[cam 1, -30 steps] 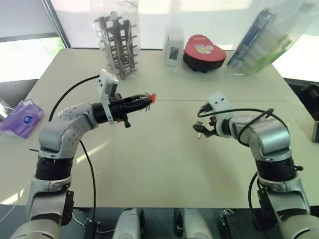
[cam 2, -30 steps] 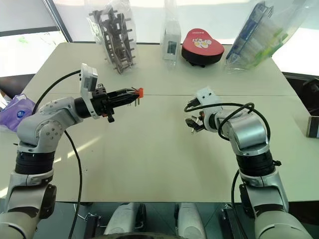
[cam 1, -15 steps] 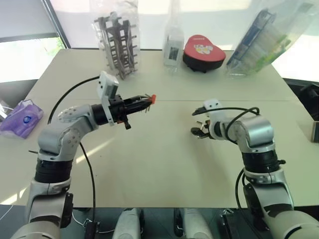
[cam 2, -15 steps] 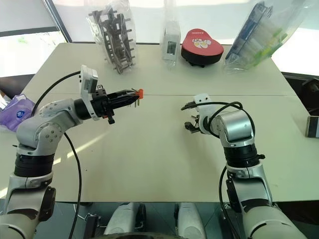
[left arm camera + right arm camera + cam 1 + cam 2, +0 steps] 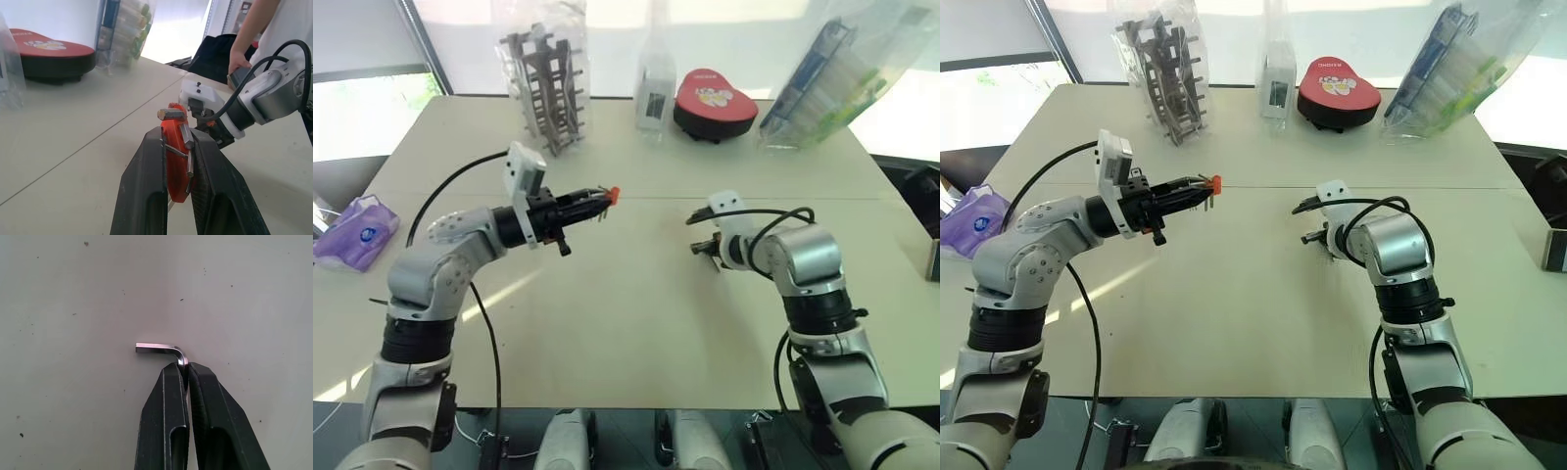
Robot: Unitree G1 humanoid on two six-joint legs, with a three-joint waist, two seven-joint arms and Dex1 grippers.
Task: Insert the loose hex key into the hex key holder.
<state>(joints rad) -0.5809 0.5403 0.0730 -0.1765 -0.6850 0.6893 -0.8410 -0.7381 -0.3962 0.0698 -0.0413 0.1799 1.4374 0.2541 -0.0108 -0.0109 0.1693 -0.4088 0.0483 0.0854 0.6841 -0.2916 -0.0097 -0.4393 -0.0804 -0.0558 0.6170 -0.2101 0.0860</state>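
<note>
The loose hex key (image 5: pixel 164 349) lies low over the desk (image 5: pixel 636 313) near its middle, on the near side of the centre seam, its short arm sticking out sideways from the bend while its long arm runs back between the right gripper (image 5: pixel 186 374) fingers, which are pressed together on it just behind the elbow. That right arm reaches forward with the wrist bent steeply down toward the desk top. The hex key holder (image 5: pixel 175 161) is pinched upright between the left gripper (image 5: pixel 604 200) fingers, its thin keys splaying out at angles. The left arm is raised above the desk's left half, gripper level and aimed inward toward the right gripper.
</note>
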